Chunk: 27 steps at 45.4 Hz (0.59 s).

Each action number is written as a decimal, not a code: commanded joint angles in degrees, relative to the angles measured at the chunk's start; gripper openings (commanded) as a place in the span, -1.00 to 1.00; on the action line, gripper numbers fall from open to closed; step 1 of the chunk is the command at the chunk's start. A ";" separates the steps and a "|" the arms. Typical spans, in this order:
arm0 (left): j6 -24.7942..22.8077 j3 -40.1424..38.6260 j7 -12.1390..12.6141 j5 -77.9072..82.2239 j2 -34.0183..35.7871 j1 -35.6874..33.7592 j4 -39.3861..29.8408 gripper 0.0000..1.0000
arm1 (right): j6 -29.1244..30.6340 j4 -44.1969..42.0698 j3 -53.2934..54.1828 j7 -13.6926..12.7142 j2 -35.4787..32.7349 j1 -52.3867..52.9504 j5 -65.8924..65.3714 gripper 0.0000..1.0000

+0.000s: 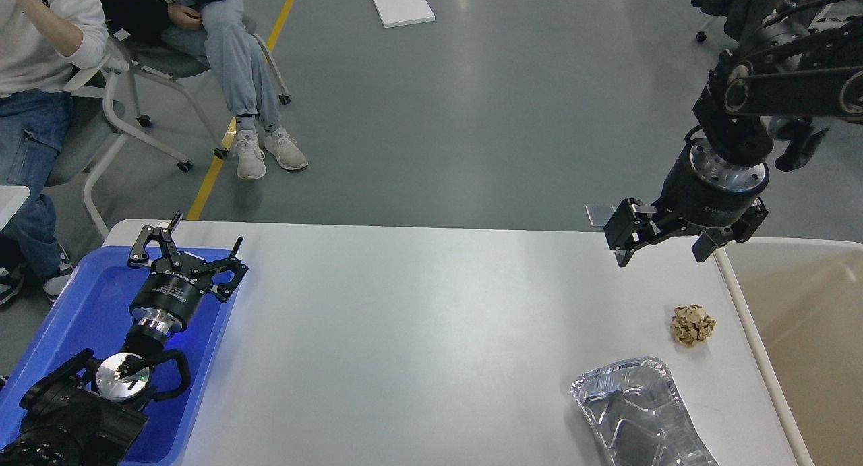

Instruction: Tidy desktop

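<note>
Over desktop (418, 317), right gripper (664, 243) pointing down, fingers spread, left gripper (202, 240) open over tray (87, 311)

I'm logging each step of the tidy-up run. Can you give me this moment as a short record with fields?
surface: desktop, white-grey
items on it: crumpled brown paper ball; crushed foil tray, near edge, right side
containers: blue tray at left end; beige bin beyond right end
left gripper: open, over the blue tray, holding nothing
right gripper: open, above the desktop, beyond the paper ball, holding nothing
progress: both items not yet picked up
</note>
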 commanded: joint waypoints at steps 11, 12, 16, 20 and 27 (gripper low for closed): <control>0.00 0.00 0.00 0.00 0.00 0.00 0.00 1.00 | 1.94 -0.95 -2.36 -0.01 1.83 2.62 0.05 1.00; 0.00 0.00 0.00 0.00 0.00 0.00 0.00 1.00 | 1.94 -0.95 -2.18 -0.01 1.83 2.80 0.05 1.00; 0.00 0.00 0.00 0.00 0.00 0.00 0.00 1.00 | 1.94 -0.86 -2.18 -0.01 1.75 4.03 0.05 1.00; 0.00 0.00 0.00 0.00 0.00 0.00 0.00 1.00 | 1.94 -0.86 -2.18 -0.01 1.83 4.21 0.05 1.00; 0.00 0.00 0.00 0.00 0.09 0.00 0.00 1.00 | 1.94 -0.86 -2.36 -0.01 1.83 4.12 0.05 1.00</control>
